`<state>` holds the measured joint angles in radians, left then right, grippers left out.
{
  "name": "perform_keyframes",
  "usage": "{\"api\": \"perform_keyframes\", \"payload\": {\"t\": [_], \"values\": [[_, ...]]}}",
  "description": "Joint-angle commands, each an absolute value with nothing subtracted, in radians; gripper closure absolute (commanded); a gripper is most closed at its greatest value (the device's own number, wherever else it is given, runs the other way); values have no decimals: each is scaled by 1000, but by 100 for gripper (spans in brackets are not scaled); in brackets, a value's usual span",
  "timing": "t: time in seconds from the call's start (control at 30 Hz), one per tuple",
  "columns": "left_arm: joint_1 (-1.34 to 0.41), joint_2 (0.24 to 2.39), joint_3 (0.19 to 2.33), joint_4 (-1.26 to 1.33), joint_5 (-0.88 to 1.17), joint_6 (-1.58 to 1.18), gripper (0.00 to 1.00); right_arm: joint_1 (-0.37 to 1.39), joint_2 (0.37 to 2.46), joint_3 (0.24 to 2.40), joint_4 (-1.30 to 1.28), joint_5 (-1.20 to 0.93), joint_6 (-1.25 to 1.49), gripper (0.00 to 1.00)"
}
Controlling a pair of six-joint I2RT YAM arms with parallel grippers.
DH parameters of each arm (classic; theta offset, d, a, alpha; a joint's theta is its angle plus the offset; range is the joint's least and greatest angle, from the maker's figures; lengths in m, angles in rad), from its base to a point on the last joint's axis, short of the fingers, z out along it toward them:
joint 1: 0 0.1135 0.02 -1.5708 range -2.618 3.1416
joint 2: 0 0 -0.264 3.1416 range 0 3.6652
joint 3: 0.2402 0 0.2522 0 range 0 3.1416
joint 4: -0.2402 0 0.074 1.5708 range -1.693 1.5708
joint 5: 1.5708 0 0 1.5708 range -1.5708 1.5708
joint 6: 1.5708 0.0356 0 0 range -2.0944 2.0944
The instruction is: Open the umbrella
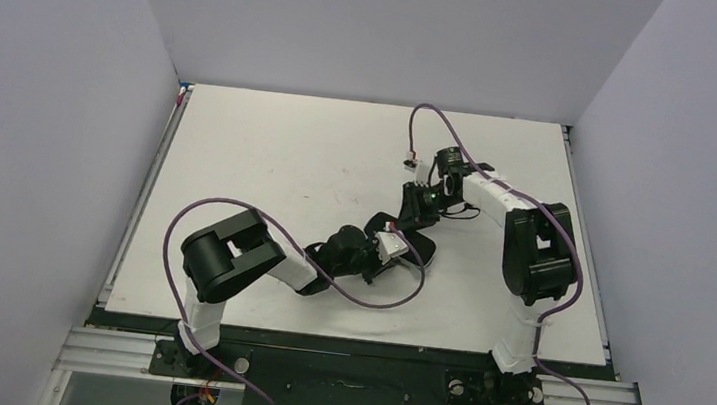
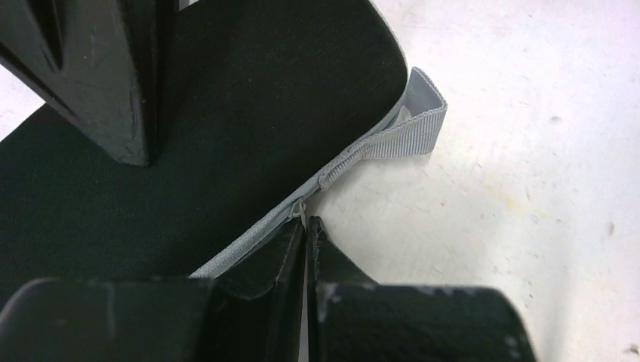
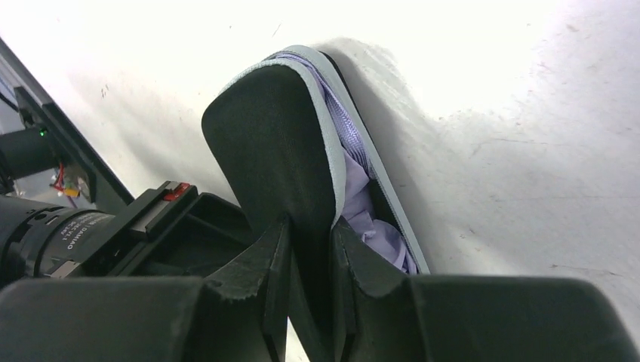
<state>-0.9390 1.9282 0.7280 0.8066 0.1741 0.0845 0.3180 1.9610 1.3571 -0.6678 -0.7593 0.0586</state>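
The right gripper (image 3: 311, 225) has its fingers clamped on the raised black flap of the sleeve (image 3: 264, 143). Behind that flap the umbrella (image 3: 361, 200) shows as bunched lavender fabric tucked inside. The left gripper (image 2: 307, 224) has its fingers pressed together against the sleeve's grey edging (image 2: 392, 139). The sleeve lies mid-way across the table (image 1: 269, 153).

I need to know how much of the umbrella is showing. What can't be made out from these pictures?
Right wrist view: only lavender folds of the umbrella show; the sleeve hides handle and shaft.
Top view: the arms cover most of the sleeve; umbrella too small to find.
Left wrist view: the closed left gripper hides with its own tips whether it pinches the sleeve's grey edging.
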Motion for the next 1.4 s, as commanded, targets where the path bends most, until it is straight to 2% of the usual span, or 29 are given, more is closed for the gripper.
{"api": "perform_keyframes", "payload": {"t": [0.0,0.03,0.07,0.1,0.13,0.17,0.2,0.23,0.3,0.43,0.5,0.57,0.6,0.67,0.77,0.87,0.93,1.03,1.1,1.37], "values": [[-941,1938,785,795,215,50,100,328,1940,1316,-476,-647,124,98],[-923,1910,761,797,237,45,97,328,1926,1318,-505,-664,112,85],[-913,1872,745,804,243,35,86,329,1918,1325,-523,-676,85,76],[-894,1851,710,804,255,31,79,329,1900,1337,-561,-679,58,64],[-883,1806,680,797,263,31,65,328,1891,1344,-581,-689,46,59],[-863,1783,664,790,265,34,59,327,1871,1359,-614,-693,26,52],[-853,1742,639,771,262,34,53,327,1861,1366,-627,-703,19,49],[-833,1722,630,746,264,31,51,326,1844,1383,-652,-708,11,45],[-798,1668,606,715,273,20,49,321,1823,1413,-681,-724,14,42],[-744,1587,576,659,295,12,47,299,1800,1446,-693,-730,43,46],[-727,1557,565,638,300,10,47,271,1807,1453,-693,-719,57,55],[-718,1538,555,621,300,13,47,256,1821,1452,-693,-691,60,69],[-716,1529,549,618,293,13,47,254,1829,1449,-690,-634,60,79],[-714,1521,545,610,282,13,47,254,1840,1446,-684,-552,51,89],[-698,1522,550,596,268,7,48,280,1854,1441,-689,-460,17,94],[-684,1523,553,589,257,6,49,322,1864,1440,-730,-434,-70,91],[-676,1520,555,586,255,6,49,346,1865,1438,-764,-454,-104,85],[-666,1508,553,584,251,6,48,377,1857,1430,-814,-493,-135,64],[-659,1497,550,582,250,7,47,396,1842,1414,-828,-501,-155,58],[-643,1427,514,569,267,-36,44,472,1771,1397,-855,-554,-223,57]]}}
